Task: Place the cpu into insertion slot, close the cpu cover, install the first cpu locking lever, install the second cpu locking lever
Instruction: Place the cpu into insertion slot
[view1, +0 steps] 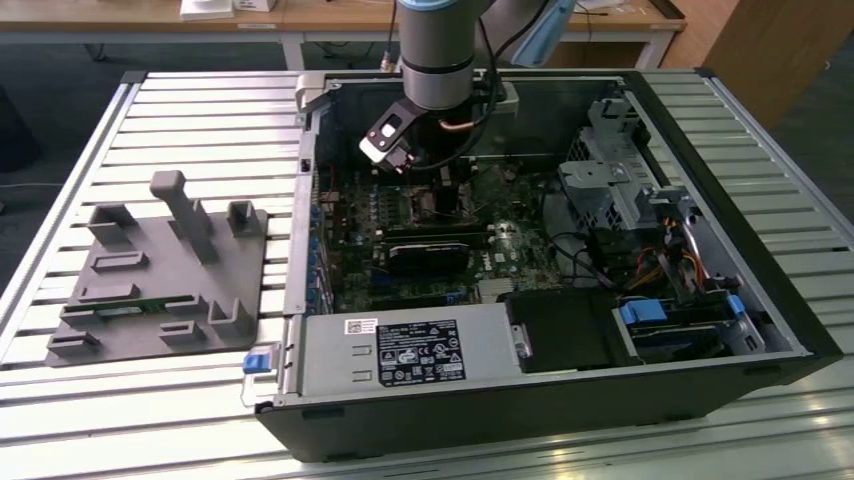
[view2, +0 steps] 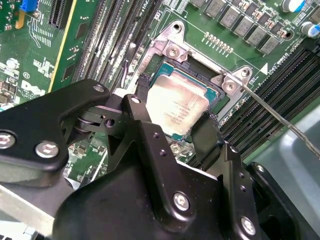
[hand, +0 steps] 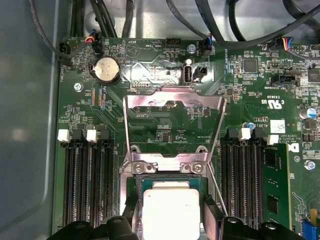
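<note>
On the exterior view's left, a grey moulded fixture (view1: 147, 290) lies on the slatted tabletop (view1: 80, 130). Just beside it, toward the exterior view's right, stands the open computer case (view1: 441, 420). The robot arm (view1: 441, 50) reaches down into the case over the green motherboard (view1: 400, 270).

In the second wrist view the pincer (view2: 175, 105) straddles the cpu (view2: 172, 102). Its black fingertips (view2: 205, 130) stand open on two opposite sides of the chip, not pinching it. The cpu lies flat in the insertion slot (view2: 192, 75), silver top upward.

In the first wrist view the cpu cover (hand: 150, 100) is swung open, standing away from the slot at its hinge side. A thin metal locking lever (view2: 270, 112) slants outward from one corner of the socket. Black memory slots (hand: 85, 185) run along both sides of the socket.
</note>
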